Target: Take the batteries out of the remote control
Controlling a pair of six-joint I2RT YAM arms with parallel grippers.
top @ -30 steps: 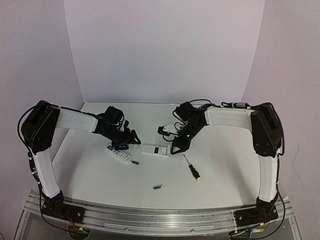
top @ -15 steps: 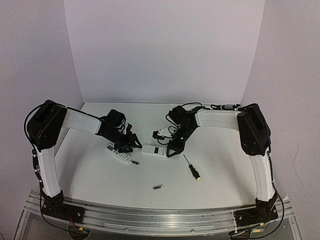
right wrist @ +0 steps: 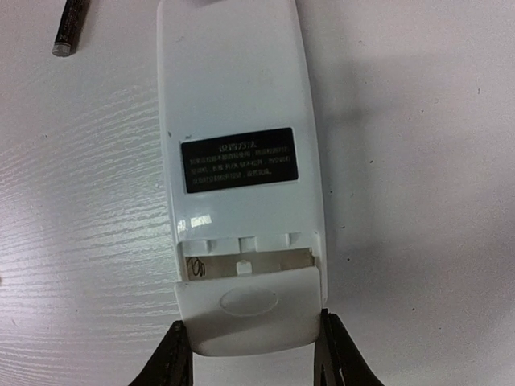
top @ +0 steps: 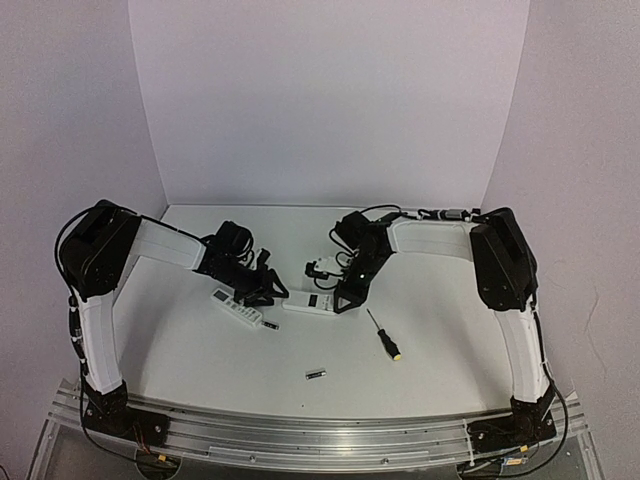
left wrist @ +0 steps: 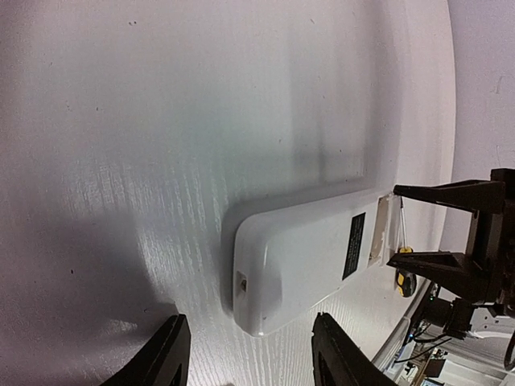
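A white remote [top: 310, 302] lies face down at mid-table, its black label up. In the right wrist view its battery cover [right wrist: 249, 310] is slid partly off the remote [right wrist: 237, 104], showing a spring in a gap where I see no battery. My right gripper [right wrist: 253, 330] is shut on the sides of that cover, at the remote's right end [top: 343, 300]. My left gripper [top: 272, 292] is open, its fingers [left wrist: 170, 354] just short of the remote's left end [left wrist: 306, 257]. One battery [top: 270, 325] lies by a second remote. Another battery [top: 316, 374] lies nearer the front.
A second white remote [top: 236, 306] lies at an angle left of the first, under my left arm. A black-and-yellow screwdriver [top: 383, 335] lies to the right of the remotes. A battery [right wrist: 68, 28] shows at the top left of the right wrist view.
My left gripper has moved slightly closer to the left end of the middle remote. My right gripper has shifted slightly left onto its right end.
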